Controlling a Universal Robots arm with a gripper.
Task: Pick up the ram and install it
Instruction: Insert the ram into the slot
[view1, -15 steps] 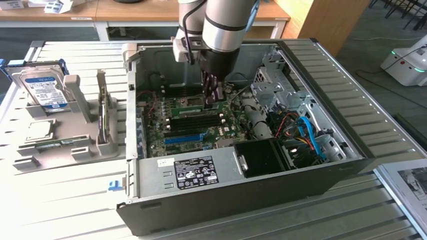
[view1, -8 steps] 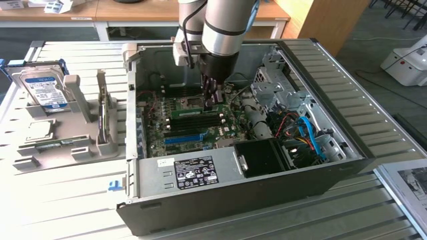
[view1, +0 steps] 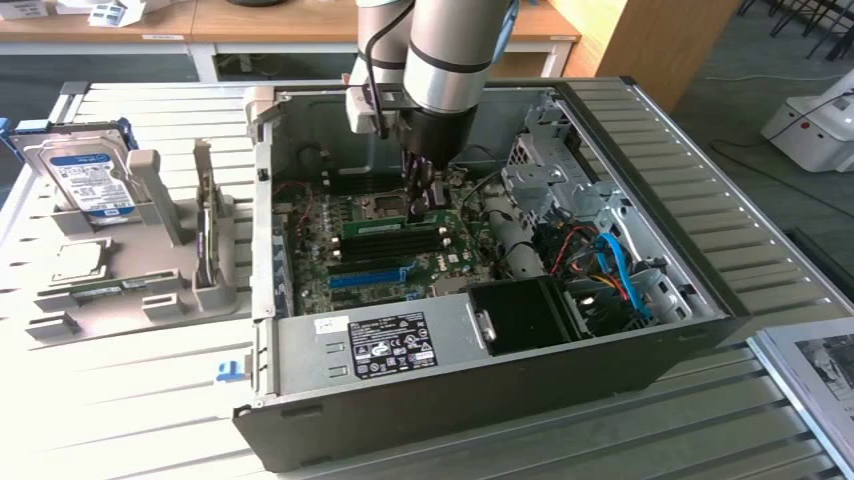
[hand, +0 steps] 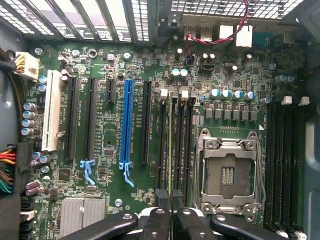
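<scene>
A: What colour was the motherboard (hand: 107, 132)?
B: Green, with one bright blue slot strip (hand: 127, 125) and one white slot (hand: 51, 112).
A: And the ram (hand: 170, 135)?
B: Green too, its edge yellowish. The gripper (hand: 171, 197) was black; the table (view1: 134, 400) pale, striped with slats.

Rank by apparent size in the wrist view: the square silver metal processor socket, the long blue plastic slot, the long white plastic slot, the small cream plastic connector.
1. square silver metal processor socket
2. long blue plastic slot and long white plastic slot: too alike to rank
3. small cream plastic connector
</scene>
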